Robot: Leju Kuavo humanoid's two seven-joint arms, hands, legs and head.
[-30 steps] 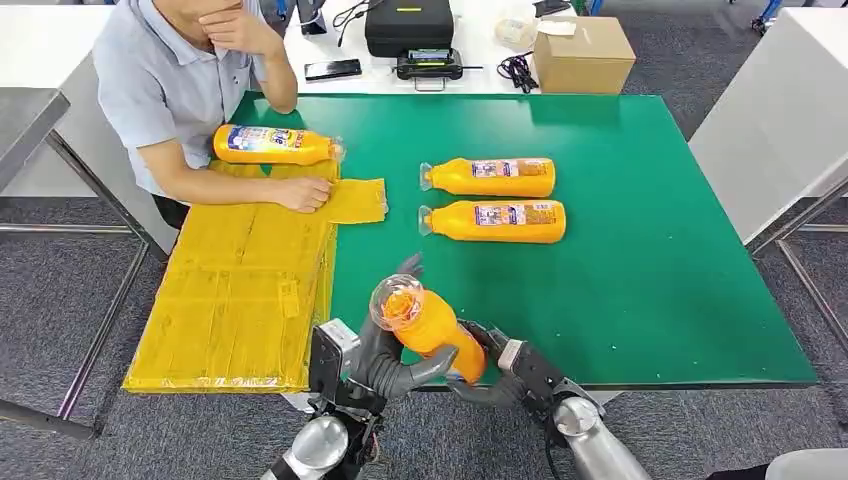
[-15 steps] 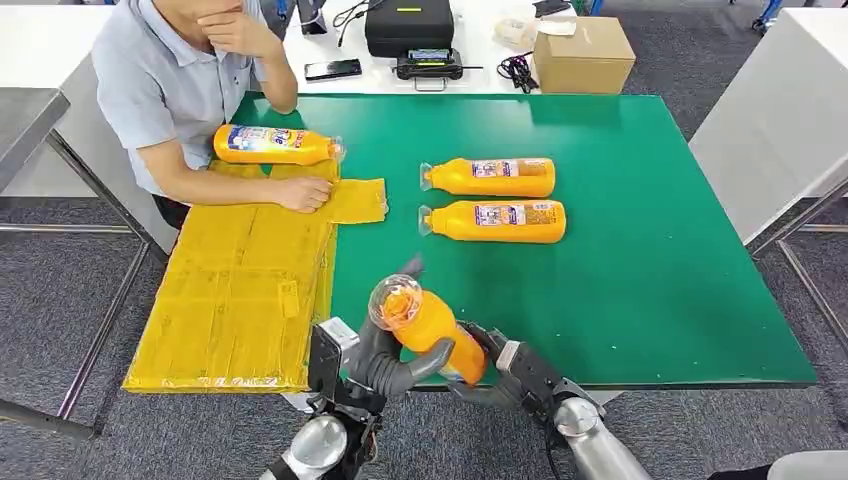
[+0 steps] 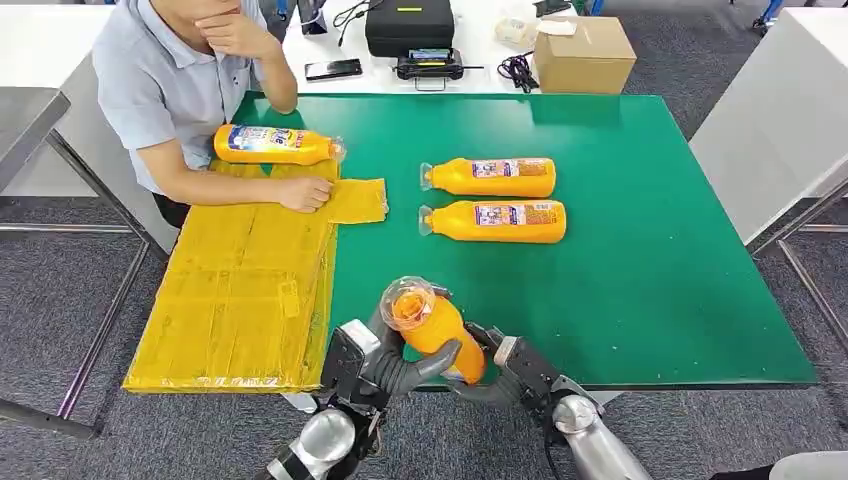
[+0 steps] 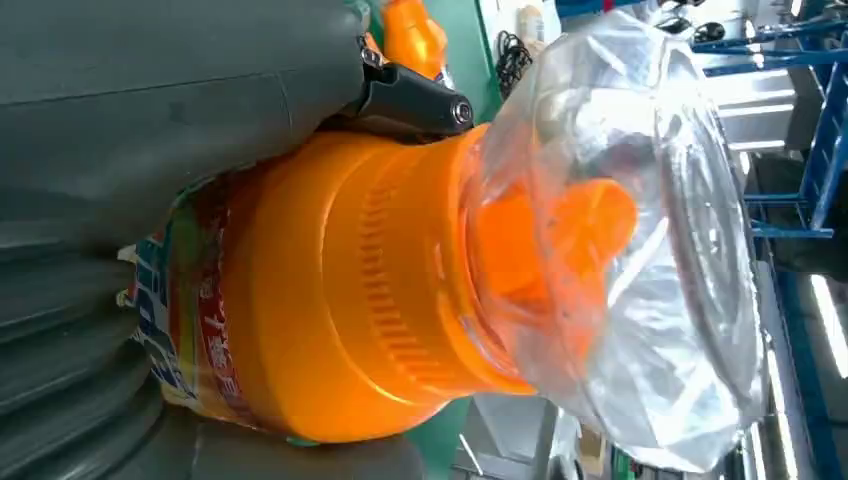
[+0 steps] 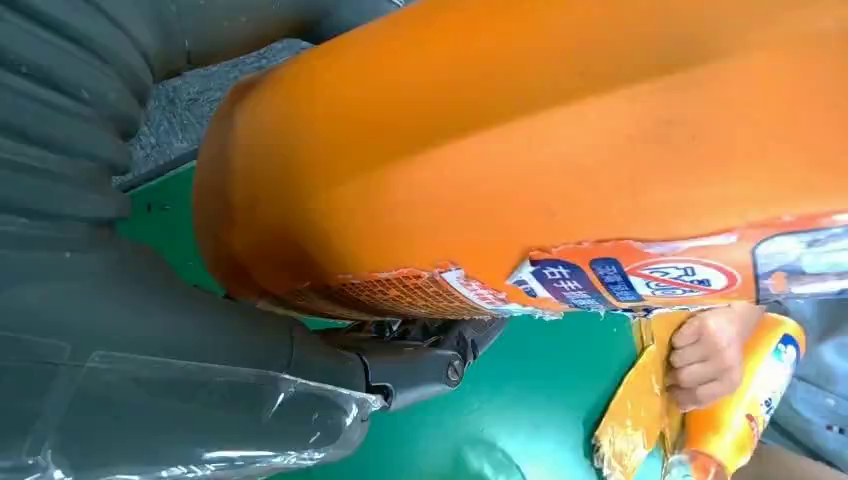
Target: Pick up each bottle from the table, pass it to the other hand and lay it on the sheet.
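Observation:
An orange bottle [image 3: 437,327] with a clear cap is held over the table's front edge, cap pointing up and away. My left hand [image 3: 392,362] grips it just below the neck, thumb across the body [image 4: 330,300]. My right hand [image 3: 497,366] holds its base [image 5: 520,130]. Two more orange bottles [image 3: 495,177] [image 3: 500,221] lie side by side mid-table. Another bottle [image 3: 272,145] lies at the far end of the yellow sheet [image 3: 240,290], which covers the table's left edge.
A person sits at the far left, one hand [image 3: 303,193] resting on the sheet. Behind the green table [image 3: 650,250] are a black case [image 3: 408,25], a phone [image 3: 333,69] and a cardboard box [image 3: 583,50].
My left hand's raised finger has curled in around the bottle. The bottle's cap end and my left hand have shifted slightly to the right.

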